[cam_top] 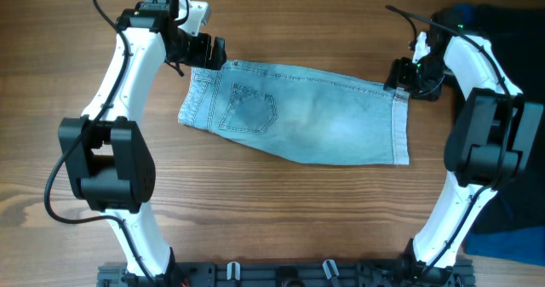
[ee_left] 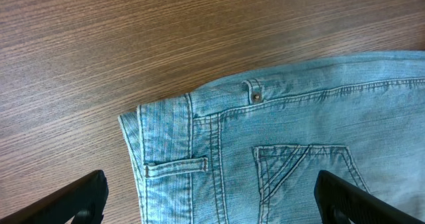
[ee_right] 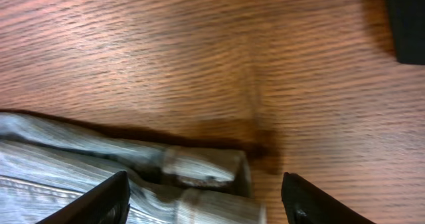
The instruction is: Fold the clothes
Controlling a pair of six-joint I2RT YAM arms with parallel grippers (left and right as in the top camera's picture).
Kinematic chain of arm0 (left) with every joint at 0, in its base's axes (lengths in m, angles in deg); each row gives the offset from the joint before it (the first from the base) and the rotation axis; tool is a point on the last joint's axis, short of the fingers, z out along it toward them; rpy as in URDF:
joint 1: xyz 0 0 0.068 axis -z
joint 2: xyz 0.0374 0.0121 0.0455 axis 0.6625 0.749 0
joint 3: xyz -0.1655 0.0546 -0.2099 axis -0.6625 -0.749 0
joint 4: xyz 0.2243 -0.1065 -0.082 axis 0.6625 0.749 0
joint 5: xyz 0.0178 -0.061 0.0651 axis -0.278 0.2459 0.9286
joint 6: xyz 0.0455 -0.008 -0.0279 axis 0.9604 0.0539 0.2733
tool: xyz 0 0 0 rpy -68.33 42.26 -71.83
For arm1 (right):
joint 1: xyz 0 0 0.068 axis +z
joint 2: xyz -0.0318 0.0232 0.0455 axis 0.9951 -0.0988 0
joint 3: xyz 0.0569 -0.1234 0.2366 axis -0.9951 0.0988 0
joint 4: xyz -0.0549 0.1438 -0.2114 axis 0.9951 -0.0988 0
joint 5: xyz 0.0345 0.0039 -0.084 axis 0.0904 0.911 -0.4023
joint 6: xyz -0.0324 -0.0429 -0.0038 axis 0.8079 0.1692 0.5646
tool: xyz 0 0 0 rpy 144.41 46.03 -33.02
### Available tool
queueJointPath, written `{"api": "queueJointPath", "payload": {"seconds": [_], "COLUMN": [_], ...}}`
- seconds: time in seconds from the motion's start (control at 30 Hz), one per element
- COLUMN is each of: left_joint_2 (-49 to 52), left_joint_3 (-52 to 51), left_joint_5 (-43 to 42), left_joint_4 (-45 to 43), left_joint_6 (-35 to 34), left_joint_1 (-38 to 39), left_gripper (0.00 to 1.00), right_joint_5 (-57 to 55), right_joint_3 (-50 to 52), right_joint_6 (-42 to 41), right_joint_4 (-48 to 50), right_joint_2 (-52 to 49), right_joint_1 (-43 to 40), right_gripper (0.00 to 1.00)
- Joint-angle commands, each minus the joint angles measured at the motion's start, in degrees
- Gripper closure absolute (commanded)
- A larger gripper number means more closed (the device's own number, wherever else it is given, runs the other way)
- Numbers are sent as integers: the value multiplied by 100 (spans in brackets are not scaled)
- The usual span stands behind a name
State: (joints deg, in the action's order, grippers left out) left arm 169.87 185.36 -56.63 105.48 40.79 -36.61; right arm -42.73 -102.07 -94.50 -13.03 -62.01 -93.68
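Denim, pale blue and washed out: the shorts [cam_top: 298, 117] lie flat across the middle of the wooden surface [cam_top: 281, 219], a little toward its far edge. They look already doubled leg over leg, with one stitched back pocket [cam_top: 254, 108] facing up. The waistband [ee_left: 166, 137] points to the left edge and the cuffed hem [ee_right: 199, 167] to the right edge.

The left tool [cam_top: 213, 53] hangs over the far corner of the waistband with its fingers spread wide and nothing between them. The right tool [cam_top: 402, 74] sits at the far corner of the hem, also spread and gripping nothing.

From where I stand, the step looks like taking hold of both far corners. Each tool should come straight down and catch every layer, because the hem shows stacked folds in the right wrist view and a shallow pinch would lift only the top one. On the left, biting the thick waistband seam rather than the thinner cloth beside it should hold better. Closing both together and lifting evenly should keep the fabric from skewing or dragging across the wood.
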Motion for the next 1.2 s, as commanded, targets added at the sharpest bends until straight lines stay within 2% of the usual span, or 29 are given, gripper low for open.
{"api": "queueJointPath", "payload": {"seconds": [0.0, 0.13, 0.2, 0.27, 0.3, 0.37, 0.4, 0.43, 0.6, 0.73, 0.87, 1.17], "left_joint_2": [24, 24, 24, 24, 24, 24, 24, 24, 24, 24, 24, 24], "left_joint_3": [87, 87, 87, 87, 87, 87, 87, 87, 87, 87, 87, 52], "left_joint_5": [-50, -50, -48, -50, -50, -50, -50, -50, -50, -50, -52, -50], "left_joint_4": [-15, -15, -13, -15, -15, -15, -15, -15, -94, -297, -295, -216], "left_joint_6": [-44, -44, -44, -44, -44, -44, -44, -44, -247, -350, -485, -481], "left_joint_1": [4, 0, -2, 0, 0, 0, 0, 0, -2, 0, 0, 0], "left_gripper": [0, 0, 0, 0, 0, 0, 0, 0, 0, 0, 0, 0], "right_joint_5": [-170, -173, 20, 398, 391, 367, 317, 160, 31, 863, 927, -201], "right_joint_3": [63, 476, 479, 479, 472, 457, 398, 278, -94, -94, -94, -90], "right_joint_6": [153, 166, 199, 474, 474, 555, 634, 629, 529, 448, 444, -378], "right_joint_4": [-26, 354, 378, 402, 404, 391, 328, 229, -310, -420, -704, -994], "right_joint_2": [42, 42, 44, 44, 44, 44, 52, 76, 490, 726, 741, 739], "right_joint_1": [-129, -129, -129, -129, -129, -131, -131, -131, -122, -85, 131, 1056], "right_gripper": [42, 42, 50, 51, 57, 84, 93, 96, 96, 95, 94, 93]}}
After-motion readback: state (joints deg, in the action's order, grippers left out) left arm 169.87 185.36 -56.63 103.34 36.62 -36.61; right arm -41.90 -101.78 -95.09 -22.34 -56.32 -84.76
